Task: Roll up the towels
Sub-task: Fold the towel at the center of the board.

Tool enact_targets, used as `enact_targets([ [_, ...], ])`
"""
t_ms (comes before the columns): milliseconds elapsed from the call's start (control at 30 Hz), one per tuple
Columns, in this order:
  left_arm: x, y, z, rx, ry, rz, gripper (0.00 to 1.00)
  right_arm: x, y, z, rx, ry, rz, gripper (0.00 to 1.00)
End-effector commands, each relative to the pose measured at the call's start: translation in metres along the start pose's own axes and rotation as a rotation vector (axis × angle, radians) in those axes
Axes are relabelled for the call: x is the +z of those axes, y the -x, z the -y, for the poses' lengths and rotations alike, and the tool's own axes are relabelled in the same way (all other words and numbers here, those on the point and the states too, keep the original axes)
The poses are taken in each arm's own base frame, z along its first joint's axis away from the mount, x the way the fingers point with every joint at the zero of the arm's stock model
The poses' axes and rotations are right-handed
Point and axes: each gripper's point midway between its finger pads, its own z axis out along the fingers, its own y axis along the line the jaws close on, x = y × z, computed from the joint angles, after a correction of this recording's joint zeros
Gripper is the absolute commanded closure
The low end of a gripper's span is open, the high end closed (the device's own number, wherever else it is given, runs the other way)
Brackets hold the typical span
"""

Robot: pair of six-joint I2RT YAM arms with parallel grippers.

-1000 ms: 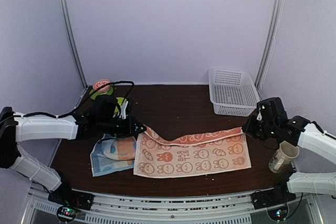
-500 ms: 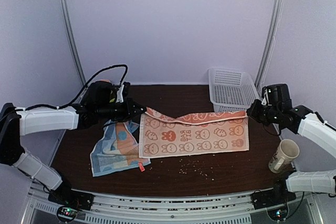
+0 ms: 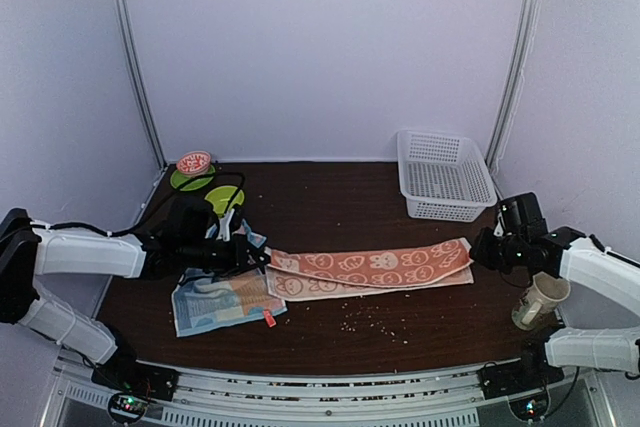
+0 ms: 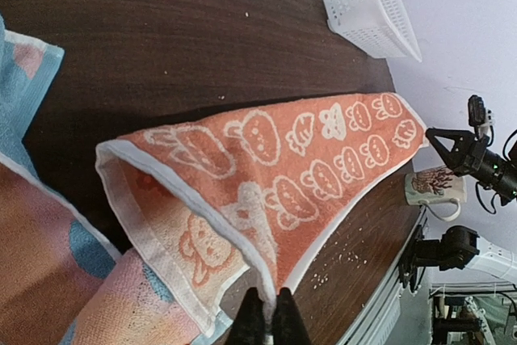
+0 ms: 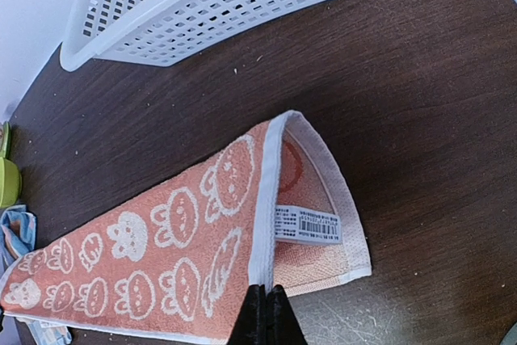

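The orange towel [image 3: 370, 267] with white bunnies lies across the middle of the table [image 3: 330, 197], a bit nearer the front edge. It is folded in half the long way, so it makes a long, thin strip. The strip runs from left to right.

The left gripper [image 4: 266, 325] has its two fingers pressed together on the white hem at the left end of the orange towel. The right gripper [image 5: 265, 313] is pinched tight on the white hem at the right end. Both ends are held low, close to the table. At the right end the fold gapes open a little, and a small white label [image 5: 307, 225] shows inside.

The blue towel [image 3: 215, 299] lies flat and a bit crumpled near the front left corner. The left end of the orange towel lies over its edge. A small red bit [image 3: 268, 318] lies just beside the blue towel.

A white basket [image 3: 443, 177] sits at the back right corner. A mug [image 3: 540, 299] stands at the right edge, near the front. Tiny crumbs [image 3: 372, 322] are scattered on the table in front of the orange towel.
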Motion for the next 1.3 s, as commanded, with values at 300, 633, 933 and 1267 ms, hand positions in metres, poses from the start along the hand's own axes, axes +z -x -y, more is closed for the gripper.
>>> enact_targets([
  [300,0.01,0.039,0.043,0.1,-0.069,0.072,1.0,-0.001,0.054,-0.026,0.039,0.046,0.099,1.0],
  [633,0.017,0.083,0.057,0.185,-0.011,0.143,1.0,0.014,0.083,-0.039,0.028,0.037,0.128,1.0],
  [933,0.051,0.052,0.013,0.118,0.021,0.051,1.0,0.052,0.054,-0.014,0.054,-0.026,0.044,1.0],
  [1267,0.018,0.082,0.014,0.078,-0.04,0.154,1.0,0.033,0.082,-0.032,0.148,0.111,0.08,1.0],
])
